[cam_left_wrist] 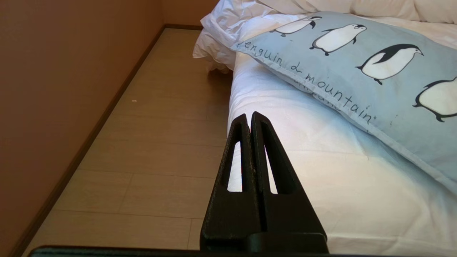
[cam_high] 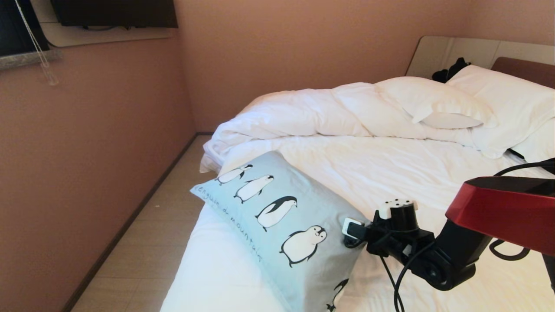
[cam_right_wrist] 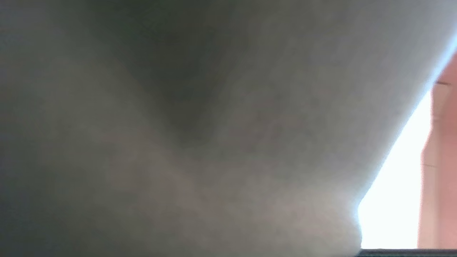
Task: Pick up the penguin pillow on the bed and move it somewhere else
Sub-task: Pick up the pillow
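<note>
Your right gripper [cam_high: 352, 230] sits at the right-hand edge of the penguin pillow [cam_high: 277, 225], with its black wrist and red arm reaching in from the right of the head view. You cannot see its fingertips there, because the pillow's edge covers them, and the right wrist view is filled with blurred grey fabric pressed close against the lens. The jaws are pressed together, and with fabric all around them they appear to be pinching the pillow's edge, though the actual contact is hidden from you.

You find the penguin pillow lying at an angle across the near left corner of the bed [cam_high: 390, 173], on the wrinkled white sheet, with one corner hanging out over the bed's left side above the wooden floor [cam_high: 147, 242]. Its row of black-and-white penguins faces up, and the thin script line runs along its left long edge.

Your left gripper [cam_left_wrist: 249, 117] is held level, well above the bed's left edge, its two black fingers pressed together with nothing between them, pointing along the mattress edge and well apart from the pillow.

Farther up the bed you see the bunched white duvet [cam_high: 303, 112], two white pillows [cam_high: 438, 104] and a black bundle [cam_high: 451, 69] against the headboard.
</note>
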